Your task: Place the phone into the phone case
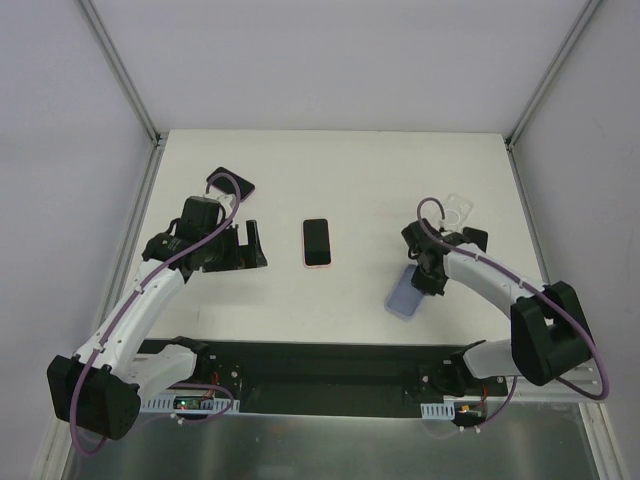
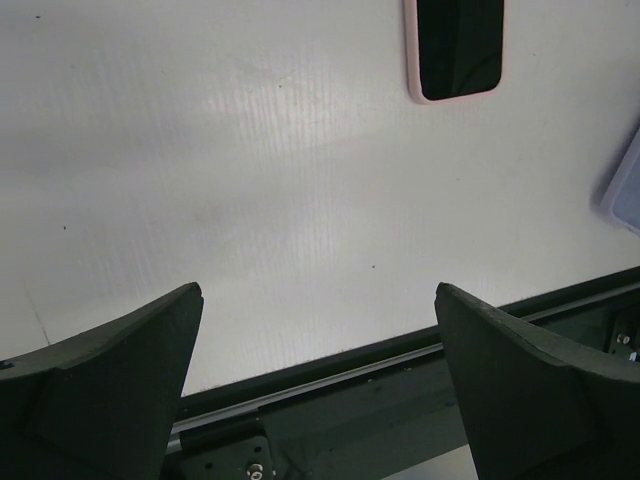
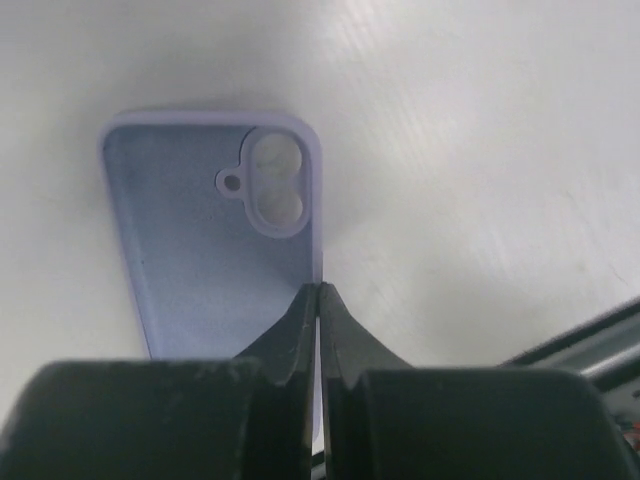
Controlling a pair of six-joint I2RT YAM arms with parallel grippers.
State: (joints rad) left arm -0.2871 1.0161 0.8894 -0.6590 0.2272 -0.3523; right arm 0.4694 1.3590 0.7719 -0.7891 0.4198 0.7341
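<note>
A phone [image 1: 317, 242] with a dark screen and pink rim lies flat at the table's middle; its lower end shows at the top of the left wrist view [image 2: 456, 48]. A lavender phone case [image 1: 404, 294] is held tilted off the table by my right gripper [image 1: 426, 272]. In the right wrist view the case [image 3: 205, 235] shows its open inside and camera cutout, and the gripper [image 3: 318, 292] is shut on its right side wall. My left gripper [image 1: 248, 243] is open and empty, left of the phone; it also shows in the left wrist view [image 2: 318, 300].
A dark case or phone [image 1: 231, 184] lies at the back left, behind the left arm. A clear case [image 1: 457, 212] lies at the back right, behind the right arm. The table's black front rail [image 2: 420, 350] runs along the near edge.
</note>
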